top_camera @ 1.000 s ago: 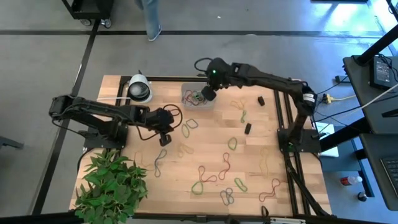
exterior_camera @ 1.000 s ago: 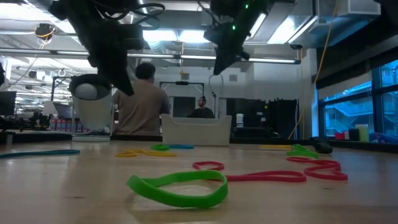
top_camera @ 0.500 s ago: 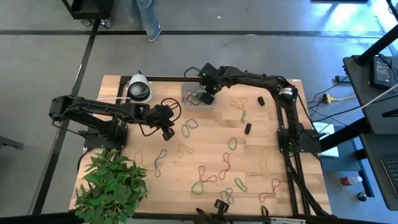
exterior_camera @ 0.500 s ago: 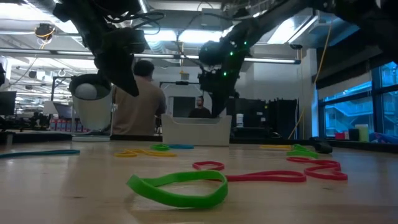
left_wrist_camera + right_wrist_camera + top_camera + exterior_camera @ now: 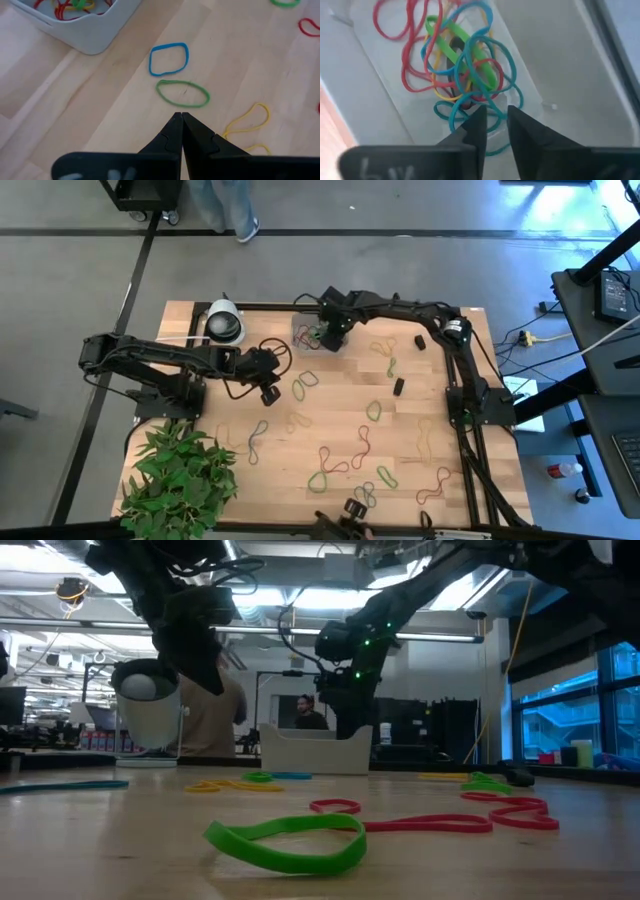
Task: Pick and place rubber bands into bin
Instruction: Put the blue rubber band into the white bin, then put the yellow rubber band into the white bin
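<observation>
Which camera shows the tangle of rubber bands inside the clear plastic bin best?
The right wrist view: the pile of rubber bands fills it. The high view shows a small cluster; the left wrist clips it; the low view's bin wall hides it.

Bin (image 5: 600,100): translucent whitish, holding a tangle of red, teal-blue, bright green and yellow bands (image 5: 465,70). Table (image 5: 100,120): pale wood grain, with loose bands in blue (image 5: 169,59), green (image 5: 182,93), yellow (image 5: 247,120) and red. Arms black; plant (image 5: 180,480) green.
</observation>
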